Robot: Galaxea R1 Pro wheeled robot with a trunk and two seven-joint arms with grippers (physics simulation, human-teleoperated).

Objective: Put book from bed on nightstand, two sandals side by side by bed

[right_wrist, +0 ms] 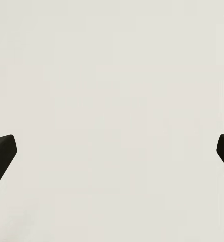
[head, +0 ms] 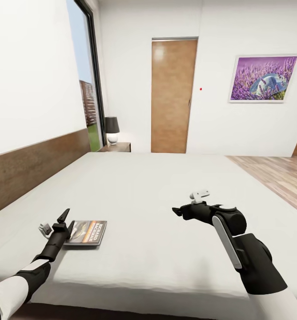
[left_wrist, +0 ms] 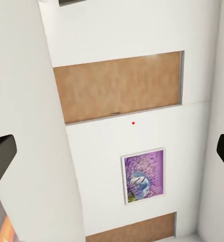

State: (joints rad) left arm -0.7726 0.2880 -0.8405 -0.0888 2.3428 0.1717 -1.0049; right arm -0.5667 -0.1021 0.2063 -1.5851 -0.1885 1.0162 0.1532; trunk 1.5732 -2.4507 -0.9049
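So far nothing of the task looks finished. The book (head: 86, 232) lies flat on the bed (head: 157, 191), near the edge closest to me and toward the headboard (head: 33, 166) side, its cover up. My left hand (head: 66, 222) sits right at the book's near-left corner, fingers pointing up and spread apart, released, with nothing between them; whether a fingertip touches the cover I cannot tell. In the left wrist view the two finger tips stand wide at the picture's edges, looking across at the far wall with the door (left_wrist: 119, 88) and the lavender picture (left_wrist: 143, 174). My right hand (head: 178, 212) hovers over bare mattress, well apart from the book, and its wrist view shows the fingers (right_wrist: 1, 151) spread with only off-white sheet between them, so it too is released and empty.

What is left, as I judge it: grip the book, carry it to the nightstand (head: 117, 147) in the far corner under the lamp (head: 111, 129), then deal with both sandals.

As for containers, the nightstand is the only one I see; its drawer front is too small and far off to make out.
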